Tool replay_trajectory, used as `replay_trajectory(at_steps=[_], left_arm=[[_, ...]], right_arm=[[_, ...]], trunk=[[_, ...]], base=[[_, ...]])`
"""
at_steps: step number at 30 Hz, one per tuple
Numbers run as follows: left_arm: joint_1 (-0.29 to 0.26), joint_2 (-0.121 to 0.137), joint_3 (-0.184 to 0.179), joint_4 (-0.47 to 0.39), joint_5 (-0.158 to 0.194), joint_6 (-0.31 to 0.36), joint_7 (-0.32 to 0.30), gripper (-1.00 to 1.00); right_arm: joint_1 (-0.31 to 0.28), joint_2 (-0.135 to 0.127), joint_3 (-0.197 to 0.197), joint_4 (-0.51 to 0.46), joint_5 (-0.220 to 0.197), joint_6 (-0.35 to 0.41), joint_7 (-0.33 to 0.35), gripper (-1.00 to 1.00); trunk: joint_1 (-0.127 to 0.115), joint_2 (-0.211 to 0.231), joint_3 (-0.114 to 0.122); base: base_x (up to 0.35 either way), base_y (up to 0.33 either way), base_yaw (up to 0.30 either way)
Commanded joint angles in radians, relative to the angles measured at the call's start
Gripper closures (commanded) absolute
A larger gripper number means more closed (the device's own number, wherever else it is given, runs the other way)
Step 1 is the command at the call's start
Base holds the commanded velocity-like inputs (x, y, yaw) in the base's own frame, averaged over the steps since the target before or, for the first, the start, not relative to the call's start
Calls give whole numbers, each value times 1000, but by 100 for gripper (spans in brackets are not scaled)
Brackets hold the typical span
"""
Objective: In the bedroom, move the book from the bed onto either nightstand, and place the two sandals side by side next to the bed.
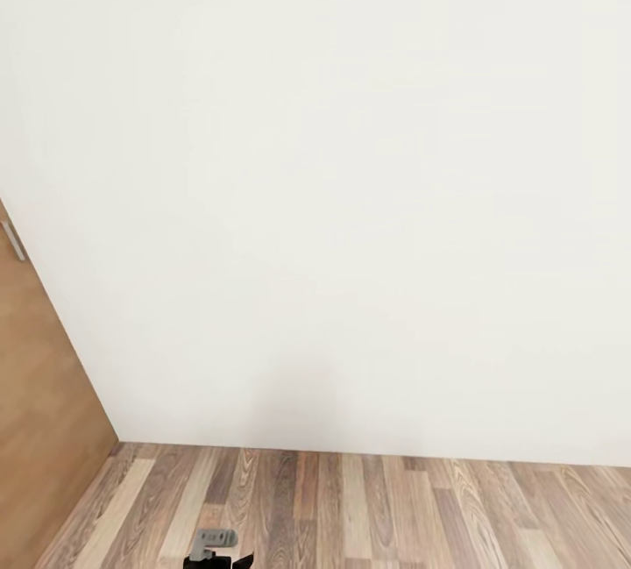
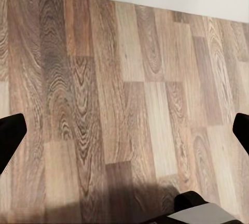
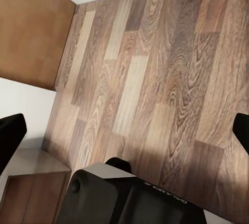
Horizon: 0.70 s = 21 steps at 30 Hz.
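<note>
The book, the bed, the nightstand and the two sandals are out of view. In the left wrist view my left gripper (image 2: 126,133) is open, its two dark fingertips (image 2: 10,136) far apart over bare wood-plank floor. In the right wrist view my right gripper (image 3: 126,136) is open as well, with nothing between its fingertips (image 3: 10,141) but floor. A small grey part of my own arm (image 1: 213,541) pokes in at the bottom of the head view.
A plain white wall (image 1: 350,201) stands close ahead, meeting the wood-plank floor (image 1: 394,508). A brown door panel (image 1: 35,394) with a metal handle (image 1: 12,240) closes off the left side. My dark base (image 3: 129,198) shows below the right gripper.
</note>
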Motion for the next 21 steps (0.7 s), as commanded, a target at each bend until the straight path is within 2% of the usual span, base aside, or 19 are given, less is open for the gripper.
replay_trajectory(at_steps=[1,21], left_arm=[[-1,0,-9,1,9,-4,-3,-100],[-1,0,-9,1,9,-4,-3,-100]], right_arm=[[-1,-1,-8,4,9,-6,0,-100],[-1,-1,-8,3,9,-6,1,-100]], trunk=[[1,-1,-1],[1,-1,-1]], base=[[322,0,-67],[322,0,-72]])
